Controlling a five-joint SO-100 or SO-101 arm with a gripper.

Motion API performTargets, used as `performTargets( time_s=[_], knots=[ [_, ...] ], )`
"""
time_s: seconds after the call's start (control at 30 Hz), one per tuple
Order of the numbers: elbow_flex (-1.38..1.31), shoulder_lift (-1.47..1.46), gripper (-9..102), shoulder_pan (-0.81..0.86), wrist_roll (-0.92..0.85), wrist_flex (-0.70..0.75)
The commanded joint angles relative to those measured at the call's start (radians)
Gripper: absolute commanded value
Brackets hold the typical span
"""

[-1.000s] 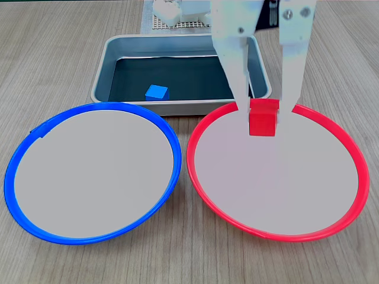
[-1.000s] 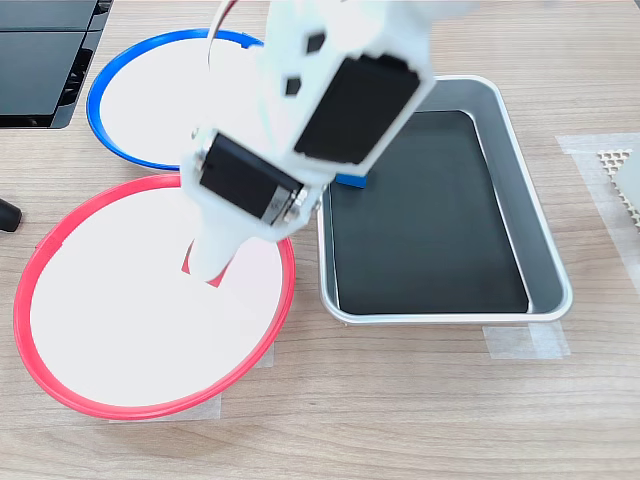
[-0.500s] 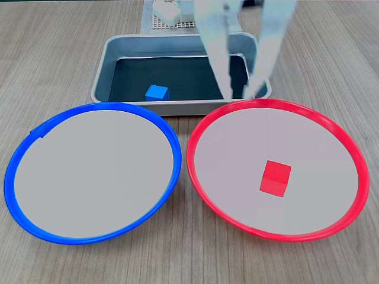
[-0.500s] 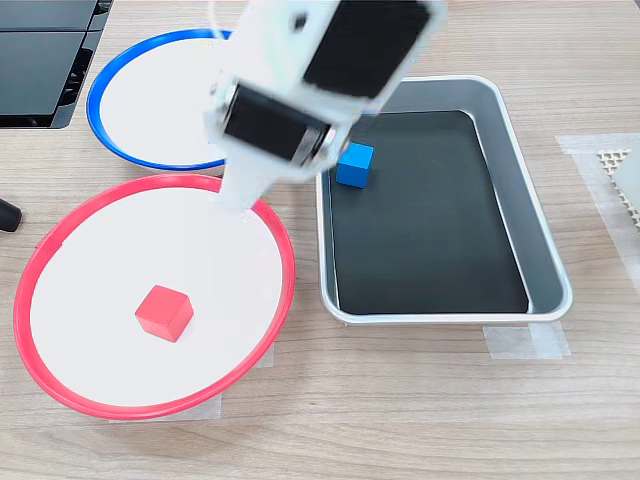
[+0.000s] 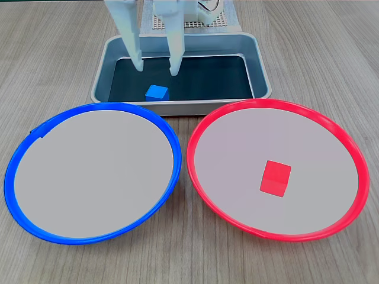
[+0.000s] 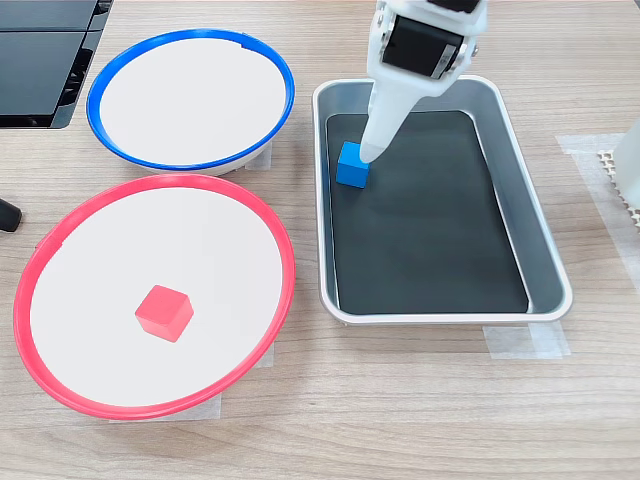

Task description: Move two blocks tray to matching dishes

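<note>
The red block (image 5: pixel 276 177) (image 6: pixel 164 312) lies alone on the pale floor of the red-rimmed dish (image 5: pixel 204 195) (image 6: pixel 285 275). In the grey tray (image 5: pixel 261 65) (image 6: pixel 548 255), the blue block (image 5: pixel 157 92) (image 6: pixel 353 165) rests on the dark floor near the wall that faces the dishes. My gripper (image 5: pixel 156 68) (image 6: pixel 372 150) hangs open just above the blue block, its white fingers (image 5: pixel 136 62) spread wider than the cube and holding nothing. The blue-rimmed dish (image 5: pixel 18 160) (image 6: pixel 110 135) has nothing in it.
A black device (image 6: pixel 40 60) sits beyond the blue-rimmed dish at one table edge. A white perforated mat (image 5: pixel 195 23) (image 6: pixel 625 170) lies behind the tray by the arm's base. Strips of tape (image 6: pixel 525 340) hold the tray to the wooden table.
The gripper let go of the red block over the red-rimmed dish, where the block now lies. It then swung across, opening again, to hang over the blue block in the tray.
</note>
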Motion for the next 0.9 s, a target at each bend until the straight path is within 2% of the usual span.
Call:
performTargets(
  time_s=[0.0,0.27,0.37,0.87],
  knots=[
    [0.038,-0.008,22,-0.014,-0.020,-0.098],
    [0.063,-0.086,19,-0.046,-0.011,-0.201],
    [0.069,-0.112,11,-0.040,-0.021,-0.238],
    [0.100,-0.057,14,0.005,-0.118,-0.186]
  ],
)
